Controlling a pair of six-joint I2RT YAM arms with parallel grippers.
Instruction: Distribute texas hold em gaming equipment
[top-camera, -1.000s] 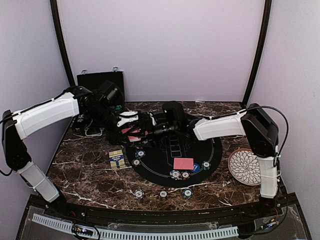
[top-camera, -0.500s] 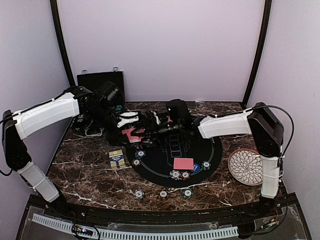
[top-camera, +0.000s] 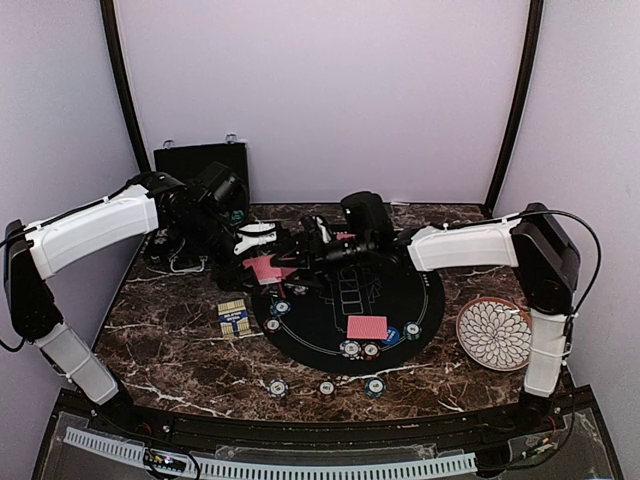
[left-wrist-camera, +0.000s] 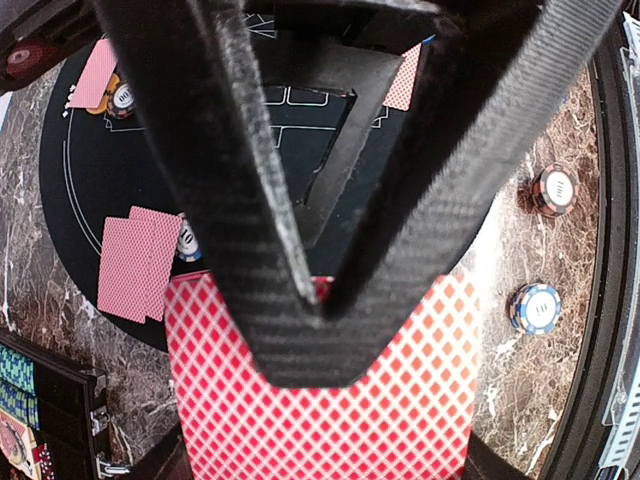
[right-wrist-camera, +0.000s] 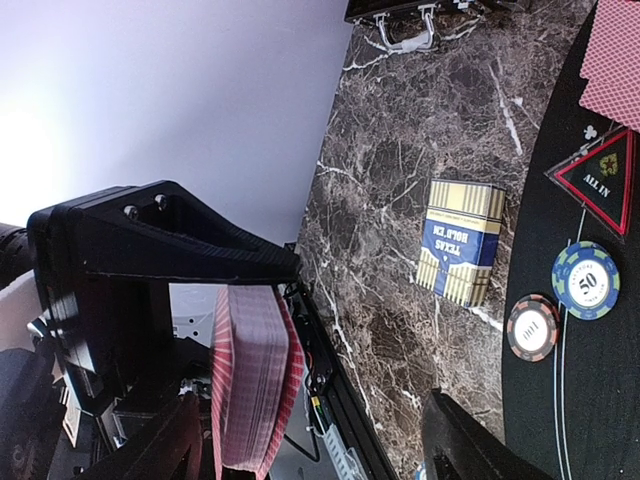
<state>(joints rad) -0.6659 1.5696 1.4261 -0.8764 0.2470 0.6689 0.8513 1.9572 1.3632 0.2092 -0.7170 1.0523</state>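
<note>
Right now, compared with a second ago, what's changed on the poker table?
The right arm drew back to the right, its elbow swinging outward. The right end effector, open, backed slightly from the deck, with no card visibly taken. The left end effector stayed shut on the deck. The chips, the card on the mat and the plate lie as before.

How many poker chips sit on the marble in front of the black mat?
3, in one row: left chip, middle chip, right chip. Nothing covers that strip, so none look hidden.
</note>
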